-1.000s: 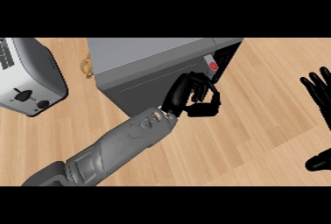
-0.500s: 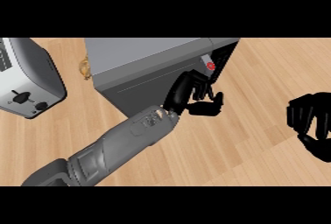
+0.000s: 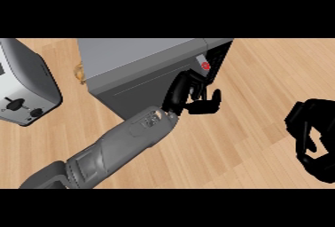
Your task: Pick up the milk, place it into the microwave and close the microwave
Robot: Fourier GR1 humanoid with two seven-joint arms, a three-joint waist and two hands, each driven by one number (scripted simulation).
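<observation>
The grey microwave (image 3: 141, 62) stands at the top centre with its door shut and a red button (image 3: 205, 65) on its right-hand panel. My left hand (image 3: 186, 95) lies against the lower right of the door front, fingers curled by the door and thumb sticking out to the right. The left forearm runs down to the lower left corner. My right hand (image 3: 313, 135) hovers over the counter at the right edge, fingers curled, holding nothing. The milk is not visible in this view.
A silver toaster (image 3: 23, 88) stands at the left edge. A small yellowish object (image 3: 79, 74) peeks out behind the microwave's left side. Bare wooden counter (image 3: 248, 133) lies between the two hands.
My right hand has come down and leftward from the right edge, and its fingers have curled from straight. The left hand has stayed against the microwave door.
</observation>
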